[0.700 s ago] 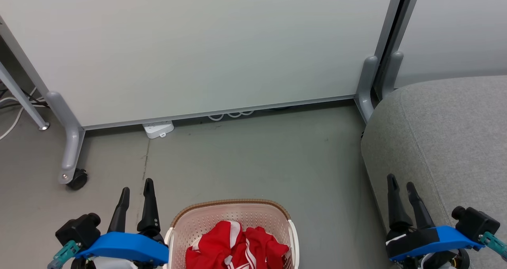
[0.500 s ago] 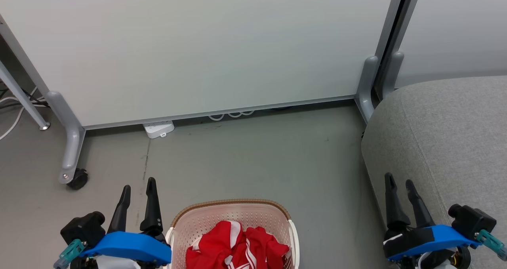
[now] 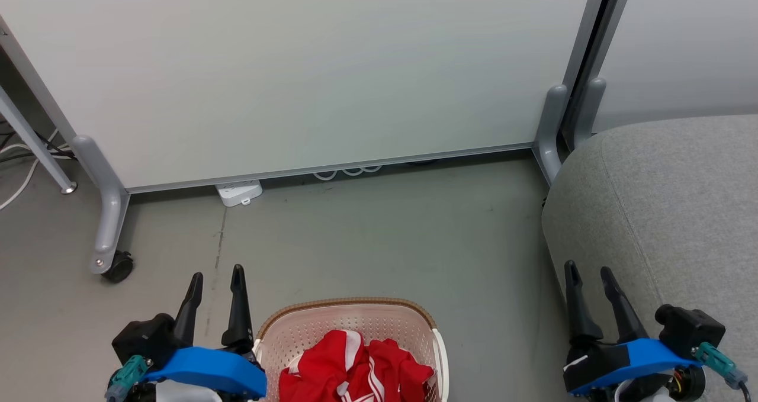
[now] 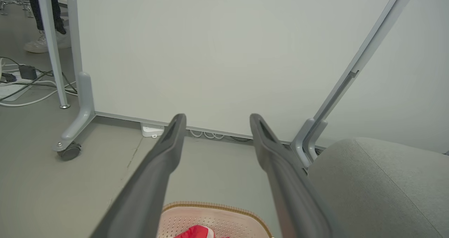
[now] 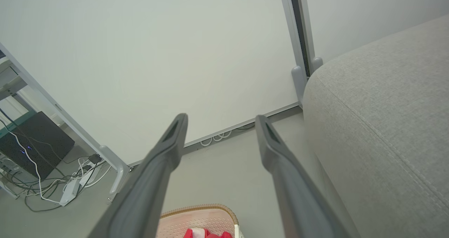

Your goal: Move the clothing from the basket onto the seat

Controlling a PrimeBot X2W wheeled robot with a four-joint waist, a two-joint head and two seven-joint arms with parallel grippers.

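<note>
Overhead, grey floor (image 3: 379,242), white partition (image 3: 296,64), grey seat (image 3: 669,201), basket (image 3: 349,316)

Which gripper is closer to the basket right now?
The left gripper: it sits right beside the basket rim, while the right gripper is well off to the side, by the seat.

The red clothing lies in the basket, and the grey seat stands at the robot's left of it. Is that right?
No. The head view shows the seat at the robot's right of the basket; the clothing does lie in the basket.
</note>
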